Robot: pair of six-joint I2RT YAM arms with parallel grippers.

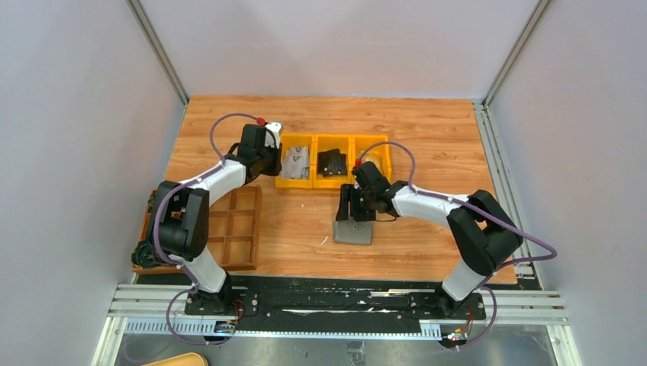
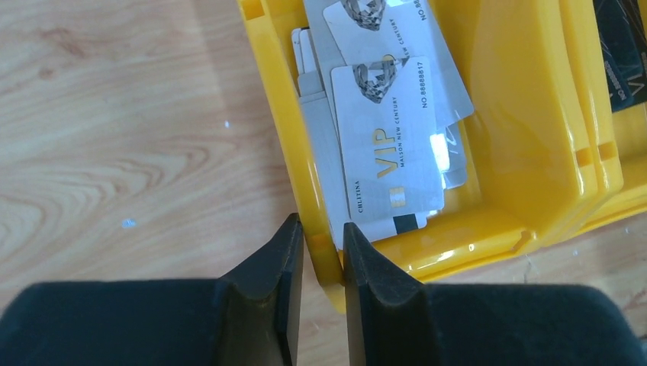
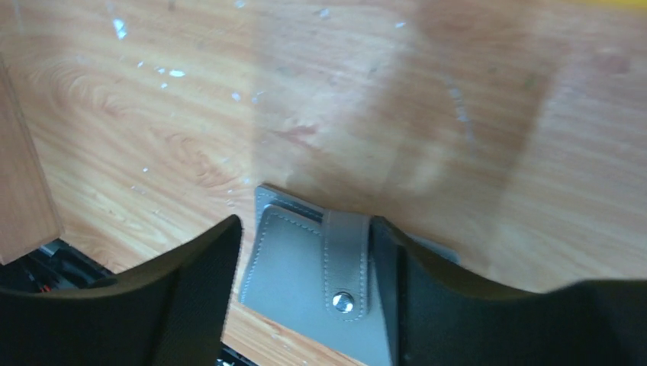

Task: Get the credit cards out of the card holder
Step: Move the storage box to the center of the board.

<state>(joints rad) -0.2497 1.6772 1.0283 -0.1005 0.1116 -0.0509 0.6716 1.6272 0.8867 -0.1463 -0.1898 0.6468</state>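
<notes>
Top view, left gripper [image 1: 268,162]: held at the left edge of the left yellow bin [image 1: 284,183], at the far side of the table [image 1: 427,137].
Top view, credit cards [image 1: 296,162]: seen piled in that bin, out of the holder; a black item [image 1: 332,162] is seen in the middle bin.
Top view, card holder [image 1: 352,232]: laid flat on the table near the middle, nearer than the bins, under the right gripper [image 1: 352,217].
Top view, wooden compartment tray [image 1: 255,229]: placed at the near left, well apart from the holder.
Left wrist view, fingers [image 2: 267,290]: set narrowly apart, with the bin's corner wall seen in the gap (whether it is pinched cannot be told).
Left wrist view, cards: light grey, marked VIP, stacked overlapping inside the bin, just beyond the fingertips.
Right wrist view, jaws: spread wide, one just off the holder's left edge, the other over its middle.
Right wrist view, holder: grey, stitched, its closing tab [image 3: 347,259] with a metal snap [image 3: 343,302] seen just beside the right-hand finger; a gap is seen at the other finger.
</notes>
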